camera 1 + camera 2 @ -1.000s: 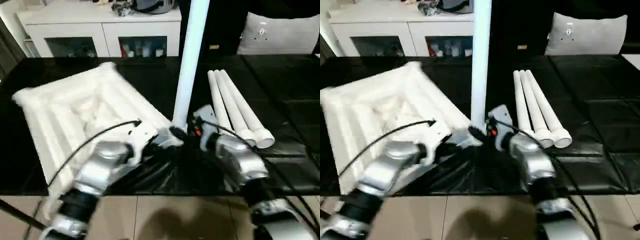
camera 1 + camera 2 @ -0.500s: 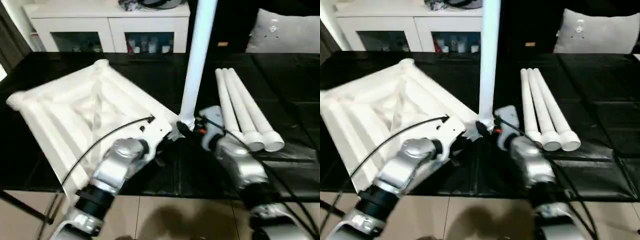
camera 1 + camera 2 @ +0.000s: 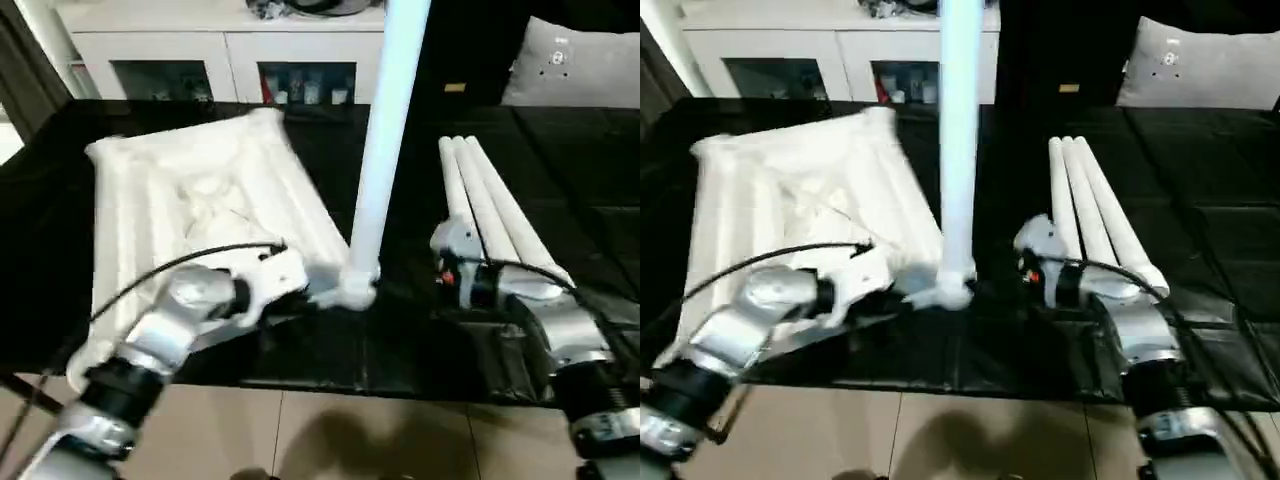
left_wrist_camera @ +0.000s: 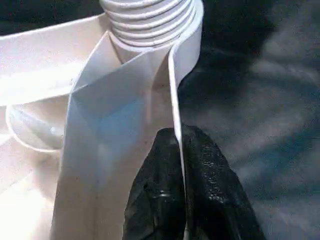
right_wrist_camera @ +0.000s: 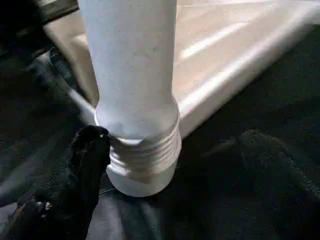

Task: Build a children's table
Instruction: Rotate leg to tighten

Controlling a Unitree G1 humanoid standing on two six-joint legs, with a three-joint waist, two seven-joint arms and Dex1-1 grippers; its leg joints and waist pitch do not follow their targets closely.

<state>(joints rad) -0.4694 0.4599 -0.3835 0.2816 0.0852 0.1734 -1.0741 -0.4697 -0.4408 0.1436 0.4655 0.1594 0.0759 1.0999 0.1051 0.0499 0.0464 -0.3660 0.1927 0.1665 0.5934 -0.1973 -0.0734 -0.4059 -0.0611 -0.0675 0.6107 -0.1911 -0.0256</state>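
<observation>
Since 1 second ago your right gripper [image 5: 165, 165] has let go of the upright leg [image 3: 385, 140] and drawn off to the right, its fingers [image 5: 80, 175] now spread wide on either side of the leg's threaded base — 1 finger still right against the threads, the other well apart. Your tabletop [image 3: 200, 200] has also swung round on the black mat [image 3: 560, 150], its far corner now nearer the cabinet [image 3: 220, 60].

Both silver forearms reach in low from the near edge, left one angled across toward the centre, right one nearly straight ahead.

You have open mat between the upright leg and the 3 spare legs [image 3: 490, 220] (these lie side by side, touching, just beyond your right wrist). The near table edge runs close under both wrists, tiled floor below.

Your left gripper [image 4: 180, 165] is pinched tight on a thin rib of the tabletop's underside, right beside the corner socket where the leg's threads sit. The leg stands upright in that near corner, leaning slightly.
</observation>
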